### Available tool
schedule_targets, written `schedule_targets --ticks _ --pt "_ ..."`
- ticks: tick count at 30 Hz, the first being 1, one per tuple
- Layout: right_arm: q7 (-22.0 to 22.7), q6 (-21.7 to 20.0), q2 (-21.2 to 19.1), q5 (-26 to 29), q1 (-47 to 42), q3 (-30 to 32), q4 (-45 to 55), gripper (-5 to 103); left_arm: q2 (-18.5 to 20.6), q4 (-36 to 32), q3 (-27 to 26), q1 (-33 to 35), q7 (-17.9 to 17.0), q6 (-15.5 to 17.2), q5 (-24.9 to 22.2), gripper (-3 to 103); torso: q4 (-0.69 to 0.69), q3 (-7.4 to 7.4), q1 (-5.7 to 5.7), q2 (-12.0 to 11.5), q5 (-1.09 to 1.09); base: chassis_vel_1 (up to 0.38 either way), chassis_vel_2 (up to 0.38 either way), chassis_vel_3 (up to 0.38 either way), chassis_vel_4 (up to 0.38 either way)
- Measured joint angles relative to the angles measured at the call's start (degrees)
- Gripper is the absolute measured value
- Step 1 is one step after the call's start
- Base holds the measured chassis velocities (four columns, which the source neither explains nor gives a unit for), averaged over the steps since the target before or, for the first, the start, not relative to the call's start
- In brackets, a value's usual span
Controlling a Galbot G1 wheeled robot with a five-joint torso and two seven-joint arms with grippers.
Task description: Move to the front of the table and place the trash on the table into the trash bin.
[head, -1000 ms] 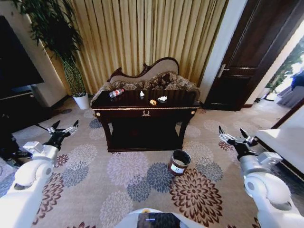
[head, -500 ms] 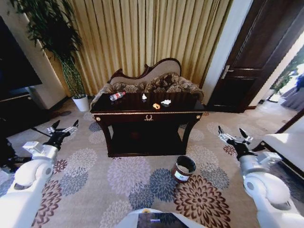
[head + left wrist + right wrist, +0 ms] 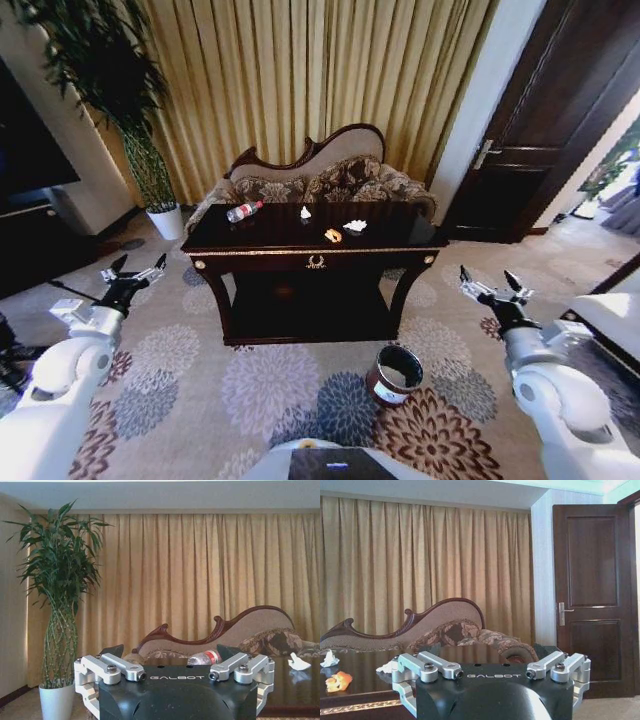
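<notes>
both tools, left tool (image 3: 133, 270) and right tool (image 3: 492, 282), hover spread open and empty; on the tabletop (image 3: 400, 228), the light, slick bottle (image 3: 243, 211) looks best gripped mid-body.

One bottle (image 3: 244, 211), two paper bits (image 3: 355, 226)

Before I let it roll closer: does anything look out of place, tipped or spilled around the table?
Only the litter on the table: a bottle lying on its side, two white paper bits and an orange scrap. The trash bin stands upright on the carpet. No spill is visible.
</notes>
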Motion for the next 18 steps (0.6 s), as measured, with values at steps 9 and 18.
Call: schedule_targets --ticks 9,18 --pt "0.0 0.0 0.7 -0.5 -0.4 0.0 0.4 100 -0.2 0.1 0.2 0.0 0.1 0.0 0.1 100 -0.01 0.01 0.01 0.0 0.0 -0.154 0.162 0.172 -0.151" --pt "0.0 0.1 0.7 -0.6 -0.4 0.1 0.7 100 -0.2 0.0 0.2 -0.1 0.1 0.0 0.1 100 0.01 0.0 -0.01 0.0 0.0 -0.098 0.113 0.112 -0.104"
